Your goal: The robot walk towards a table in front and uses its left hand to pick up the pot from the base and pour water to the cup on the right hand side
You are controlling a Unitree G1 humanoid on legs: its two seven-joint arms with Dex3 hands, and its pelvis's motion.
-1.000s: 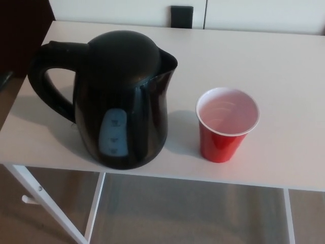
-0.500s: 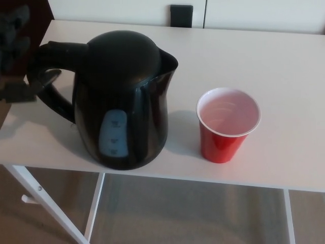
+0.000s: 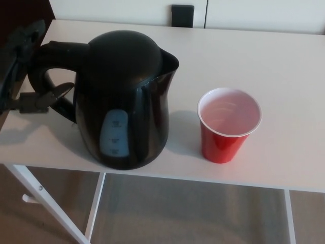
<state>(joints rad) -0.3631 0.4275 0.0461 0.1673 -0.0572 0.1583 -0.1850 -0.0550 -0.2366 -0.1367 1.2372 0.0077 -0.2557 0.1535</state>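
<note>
A black electric kettle (image 3: 124, 99) stands at the left of the white table (image 3: 284, 61), handle pointing left, spout toward the right, a pale water window on its front. To its right sits a red plastic cup (image 3: 227, 124) with a white inside, upright. My left hand (image 3: 23, 76) comes in from the left edge with its fingers apart; one finger (image 3: 48, 99) reaches into the loop of the handle (image 3: 48, 66) and the rest sits above and outside it. The hand has not closed on the handle. My right hand does not show.
A black square object (image 3: 182, 15) sits against the wall behind the table. The table's front edge runs just below the kettle and cup, with white table legs (image 3: 45, 206) and carpeted floor underneath.
My left hand has come in from the left edge and moved right, its lower finger now inside the handle loop. Kettle and cup stay put.
</note>
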